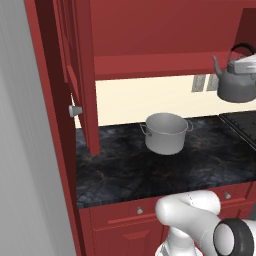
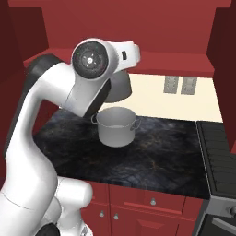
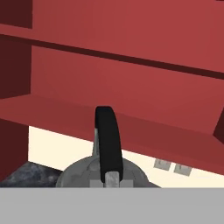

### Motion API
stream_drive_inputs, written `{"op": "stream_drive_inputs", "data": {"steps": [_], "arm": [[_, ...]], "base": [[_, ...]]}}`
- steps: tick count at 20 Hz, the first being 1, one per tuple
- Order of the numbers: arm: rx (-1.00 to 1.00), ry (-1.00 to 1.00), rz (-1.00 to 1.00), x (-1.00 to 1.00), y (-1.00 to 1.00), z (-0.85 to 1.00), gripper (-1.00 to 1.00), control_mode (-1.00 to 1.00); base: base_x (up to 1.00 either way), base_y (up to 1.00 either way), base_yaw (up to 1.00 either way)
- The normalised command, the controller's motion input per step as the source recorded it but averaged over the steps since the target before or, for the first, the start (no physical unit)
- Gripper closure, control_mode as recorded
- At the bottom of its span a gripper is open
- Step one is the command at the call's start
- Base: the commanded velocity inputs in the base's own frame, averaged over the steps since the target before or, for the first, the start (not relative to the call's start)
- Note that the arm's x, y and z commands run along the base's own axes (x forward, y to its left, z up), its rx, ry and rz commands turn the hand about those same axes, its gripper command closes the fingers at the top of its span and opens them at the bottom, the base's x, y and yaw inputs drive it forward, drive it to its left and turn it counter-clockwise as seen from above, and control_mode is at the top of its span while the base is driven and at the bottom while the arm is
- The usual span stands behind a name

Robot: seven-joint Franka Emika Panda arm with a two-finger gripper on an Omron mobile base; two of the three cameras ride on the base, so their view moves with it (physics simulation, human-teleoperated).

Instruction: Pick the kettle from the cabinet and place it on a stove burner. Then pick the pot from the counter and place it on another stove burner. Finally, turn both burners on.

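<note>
You have the kettle [image 1: 235,82] off the cabinet [image 1: 150,45] shelf and in the air: in the left base view it hangs at the right edge, clear of the red shelf lip and above the counter, left of the cooktop [image 1: 242,125]. The gripper [image 3: 110,177] is clamped tight on the kettle's black arched handle [image 3: 108,140], which rises straight up the middle of the hand view with the grey lid just below it. So the first pick looks done and the carry to a burner is under way.

Watch these:

- You hold a thin curved handle at one spot, so the kettle can pivot like a pendulum. A quick swing or a hard stop could make it tip or slide in the jaws.
- The shelf edge and the open cabinet door [image 1: 82,75] stand close by. Lift or turn too early and the spout or lid may clip the red woodwork.
- The pot [image 1: 165,132] sits upright on the dark counter [image 1: 150,170], between the door and the stove. A low path could knock it.
- Set the kettle down flat on a grate; a tilted release could let it topple
</note>
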Motion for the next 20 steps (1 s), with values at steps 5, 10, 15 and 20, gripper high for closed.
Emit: {"op": "stream_drive_inputs", "data": {"steps": [5, 10, 15, 20], "arm": [[0.00, 0.00, 0.00, -0.45, 0.17, -0.15, 1.00, -1.00], [0.00, 0.00, 0.00, -0.46, 0.19, -0.11, 1.00, -1.00], [0.00, 0.01, 0.00, -0.47, 0.18, -0.11, 1.00, -1.00], [0.00, 0.03, 0.00, -0.45, 0.21, -0.06, 1.00, -1.00]], "base": [[0.00, 0.00, 0.00], [0.00, 0.00, 0.00], [0.00, 0.00, 0.00], [0.00, 0.00, 0.00]]}}
